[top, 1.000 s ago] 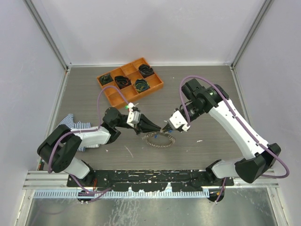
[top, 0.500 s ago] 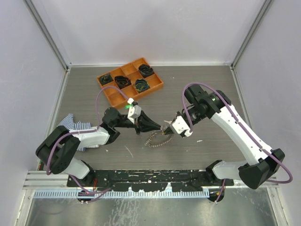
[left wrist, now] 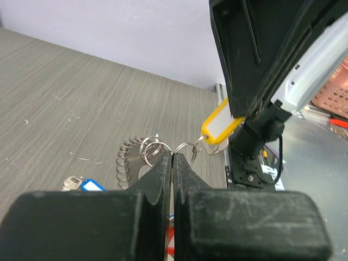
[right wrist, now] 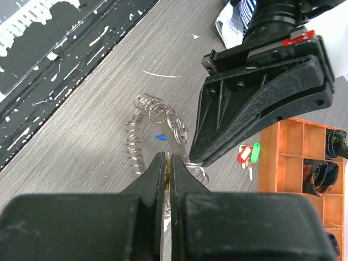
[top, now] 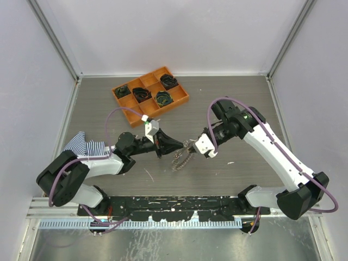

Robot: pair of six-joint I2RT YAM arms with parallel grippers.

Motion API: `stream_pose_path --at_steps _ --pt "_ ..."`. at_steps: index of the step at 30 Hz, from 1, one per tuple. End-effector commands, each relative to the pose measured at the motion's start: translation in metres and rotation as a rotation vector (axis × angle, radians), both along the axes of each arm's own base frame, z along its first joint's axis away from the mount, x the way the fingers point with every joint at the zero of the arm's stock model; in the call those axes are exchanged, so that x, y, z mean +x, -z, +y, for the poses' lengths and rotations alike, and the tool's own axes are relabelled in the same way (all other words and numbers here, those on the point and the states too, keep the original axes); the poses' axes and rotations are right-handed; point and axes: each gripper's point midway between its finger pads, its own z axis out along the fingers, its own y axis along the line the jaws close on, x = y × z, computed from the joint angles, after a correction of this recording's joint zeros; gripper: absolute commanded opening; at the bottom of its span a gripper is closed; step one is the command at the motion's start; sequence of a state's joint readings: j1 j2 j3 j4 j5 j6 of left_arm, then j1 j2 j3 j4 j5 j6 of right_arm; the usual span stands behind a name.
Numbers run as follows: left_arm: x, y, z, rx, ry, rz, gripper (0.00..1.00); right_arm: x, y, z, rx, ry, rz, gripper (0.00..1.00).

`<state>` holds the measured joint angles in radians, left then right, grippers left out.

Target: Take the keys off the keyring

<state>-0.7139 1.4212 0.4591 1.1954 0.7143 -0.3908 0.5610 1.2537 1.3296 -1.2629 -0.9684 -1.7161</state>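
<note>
- The left tool (left wrist: 172,159) is pinched fully together, its tips nipping a small split ring of the keyring (left wrist: 133,157).
- The right tool (right wrist: 167,161) is closed narrow as well, clamped on the yellow-tagged key (left wrist: 219,125); that tag sticks out just beside the left tool's tips.
- The 2 tools meet tip to tip over the middle of the worktop (top: 244,103), and the keyring hangs tilted below them.
- A blue-tagged key (left wrist: 87,185) lies by the keyring; whether it is attached I cannot tell.
- The red- and green-tagged keys (right wrist: 247,154) lie side by side on the worktop, apart from the keyring.
- An orange tray (top: 130,111) of black coiled bundles (top: 162,98) sits at the far side.
- A striped cloth (top: 87,145) lies at the left edge.
</note>
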Motion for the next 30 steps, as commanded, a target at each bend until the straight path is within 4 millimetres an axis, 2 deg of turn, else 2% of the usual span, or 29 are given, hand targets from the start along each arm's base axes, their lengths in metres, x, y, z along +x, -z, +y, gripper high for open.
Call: stream_pose_path --at_steps 1,12,22,30 --pt "0.016 -0.036 0.005 -0.106 -0.144 -0.02 0.0 -0.007 -0.004 -0.004 0.002 0.021 0.006 0.01" --pt "0.027 -0.031 0.016 -0.184 -0.321 0.107 0.0 -0.002 -0.001 -0.006 -0.008 0.037 -0.025 0.01" --pt "0.032 -0.042 0.023 -0.333 -0.4 0.275 0.0 0.0 -0.001 -0.005 -0.001 0.039 -0.037 0.01" --pt "0.038 -0.043 0.03 -0.402 -0.456 0.399 0.0 -0.001 -0.002 0.0 0.03 0.019 -0.026 0.01"
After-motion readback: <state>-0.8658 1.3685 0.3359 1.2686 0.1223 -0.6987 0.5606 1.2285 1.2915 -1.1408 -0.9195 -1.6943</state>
